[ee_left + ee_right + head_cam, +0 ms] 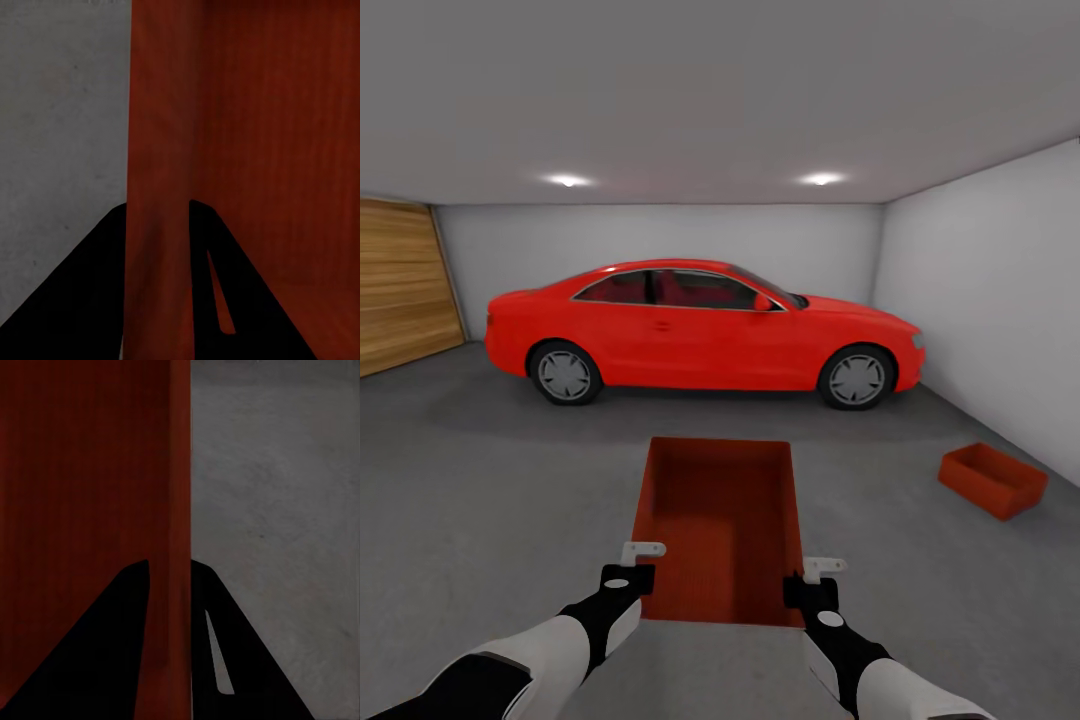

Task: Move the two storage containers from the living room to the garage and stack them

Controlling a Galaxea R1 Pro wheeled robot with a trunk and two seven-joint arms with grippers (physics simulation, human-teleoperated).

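- Head view: the robot stands in the garage, on the grey concrete floor (480,480), facing a red car (700,335) with a wood-plank door (400,295) at the left. It carries one storage container (720,520) out in front, open side up, gripped at its near corners: the left claw (632,570) on the left wall, the right claw (812,585) on the right wall. The second container (992,480) already sits on the floor, off to the right near the white wall (1000,300) and well apart from the carried one. I judge the step in hand to be the carry toward the stack: one box is placed, the other is not yet on top.
- Left wrist view: the left claw straddles the carried container's upright wall, one dark finger (90,285) outside over the floor and the other inside the box, so it is clenched on that wall.
- Right wrist view: the same on the other side; a finger (112,645) lies inside the box and its mate outside, grasping the wall.
- Next move, as I judge it: turn and drive right to the floor container, square the held box above it, lower it level until it rests, then release both claws.
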